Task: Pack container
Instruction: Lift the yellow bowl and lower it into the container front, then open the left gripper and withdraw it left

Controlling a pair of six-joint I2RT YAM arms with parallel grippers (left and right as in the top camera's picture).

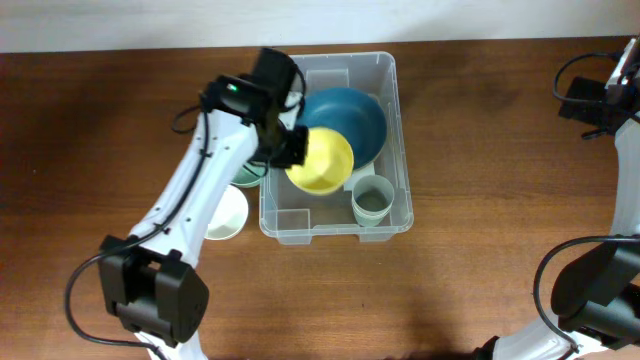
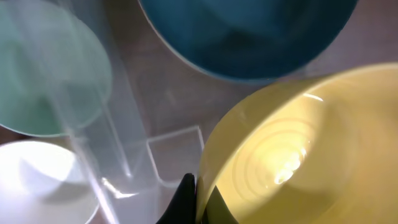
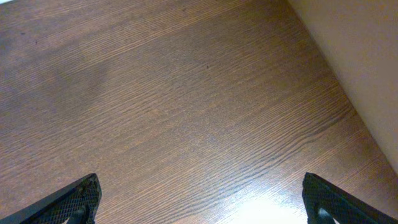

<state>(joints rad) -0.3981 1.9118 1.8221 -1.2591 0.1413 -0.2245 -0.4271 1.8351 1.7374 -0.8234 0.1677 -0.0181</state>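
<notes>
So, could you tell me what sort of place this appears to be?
Probably a robot lab bench rather than a kitchen: the left arm and right arm stand at a plain wooden table, with a clear plastic container holding a blue bowl, and a plain wall beside it.

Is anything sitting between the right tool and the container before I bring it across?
Nothing. The overhead view shows only bare wooden table between the container and the open right tool. The right wrist view shows bare wood too.
</notes>
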